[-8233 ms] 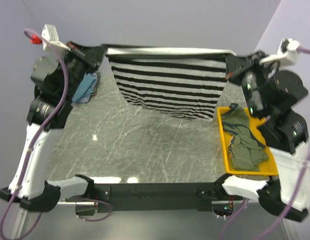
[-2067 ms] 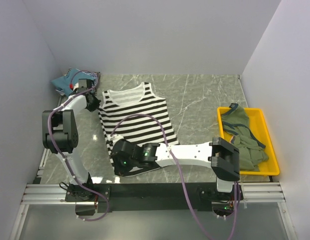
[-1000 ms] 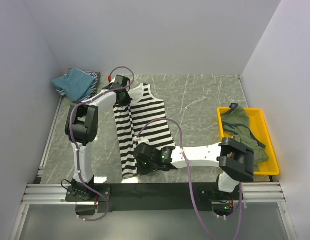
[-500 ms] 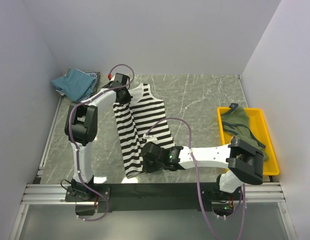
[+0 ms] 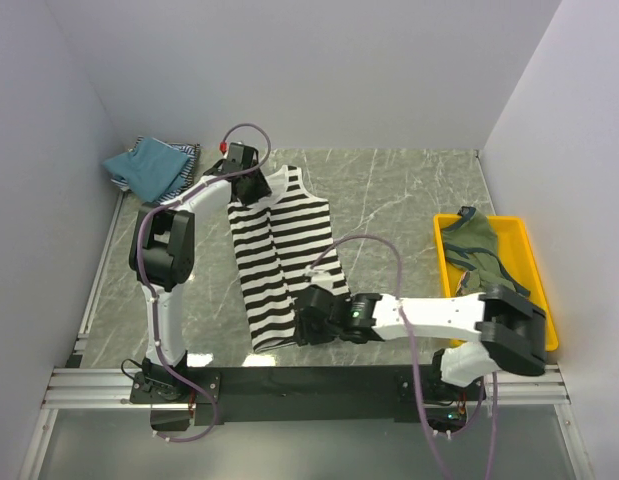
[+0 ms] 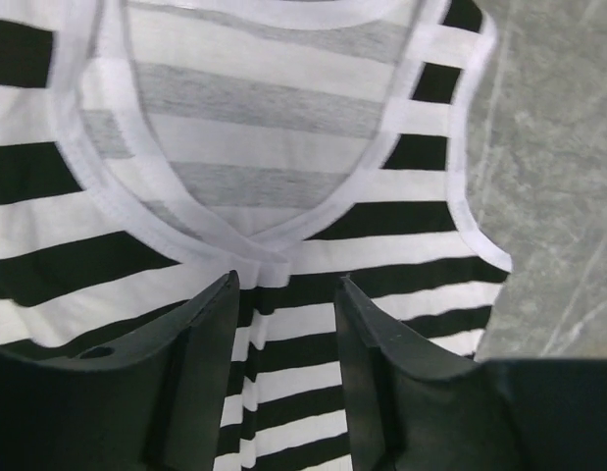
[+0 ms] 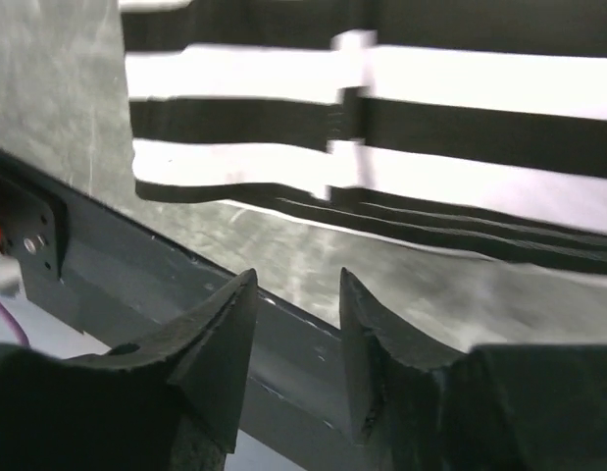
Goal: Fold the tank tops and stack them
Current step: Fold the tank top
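The black-and-white striped tank top (image 5: 289,250) lies flat mid-table, its left side folded lengthwise over the middle. My left gripper (image 5: 251,190) hovers open at the neckline; in the left wrist view the fingers (image 6: 286,285) straddle the white neck band (image 6: 254,250) without pinching it. My right gripper (image 5: 307,322) is open by the bottom hem; in the right wrist view its tips (image 7: 296,277) hang over the table's near edge, just short of the hem (image 7: 381,201). The teal tank top (image 5: 147,168) sits at the back left on the fine-striped one (image 5: 192,153). The olive-green top (image 5: 484,260) lies in the tray.
The yellow tray (image 5: 447,290) stands along the right edge of the table. Grey walls close in the back and both sides. The black rail (image 5: 289,382) carrying the arm bases runs along the near edge. The right arm's cable (image 5: 374,245) loops over the marble surface.
Both grippers have opened and let go of the striped top. Its folded left side now rests flat. The right arm has slid a little to the right along the hem.
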You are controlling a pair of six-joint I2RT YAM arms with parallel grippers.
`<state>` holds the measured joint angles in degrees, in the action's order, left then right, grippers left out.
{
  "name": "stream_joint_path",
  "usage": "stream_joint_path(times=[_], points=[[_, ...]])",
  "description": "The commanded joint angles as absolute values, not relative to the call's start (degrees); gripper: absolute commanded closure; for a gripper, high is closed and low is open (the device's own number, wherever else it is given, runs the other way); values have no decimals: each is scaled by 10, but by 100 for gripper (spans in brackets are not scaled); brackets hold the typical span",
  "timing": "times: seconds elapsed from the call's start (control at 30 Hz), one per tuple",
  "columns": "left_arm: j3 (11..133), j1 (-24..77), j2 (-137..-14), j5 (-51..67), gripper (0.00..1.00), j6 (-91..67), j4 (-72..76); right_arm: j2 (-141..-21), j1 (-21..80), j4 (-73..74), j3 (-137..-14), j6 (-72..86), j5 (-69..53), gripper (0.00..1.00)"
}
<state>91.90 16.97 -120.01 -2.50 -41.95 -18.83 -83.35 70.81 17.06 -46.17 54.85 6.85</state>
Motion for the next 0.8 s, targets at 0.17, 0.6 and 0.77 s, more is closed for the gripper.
stream_joint_path(times=[0.17, 0.6, 0.77], points=[[1022, 194, -1189, 62, 51, -376, -159, -647, 563, 276, -374, 625, 184, 52], [1089, 309, -1313, -39, 52, -332, -40, -561, 452, 286, -264, 664, 182, 52], [1131, 335, -1348, -148, 52, -288, -60, -577, 452, 263, -250, 670, 161, 53]])
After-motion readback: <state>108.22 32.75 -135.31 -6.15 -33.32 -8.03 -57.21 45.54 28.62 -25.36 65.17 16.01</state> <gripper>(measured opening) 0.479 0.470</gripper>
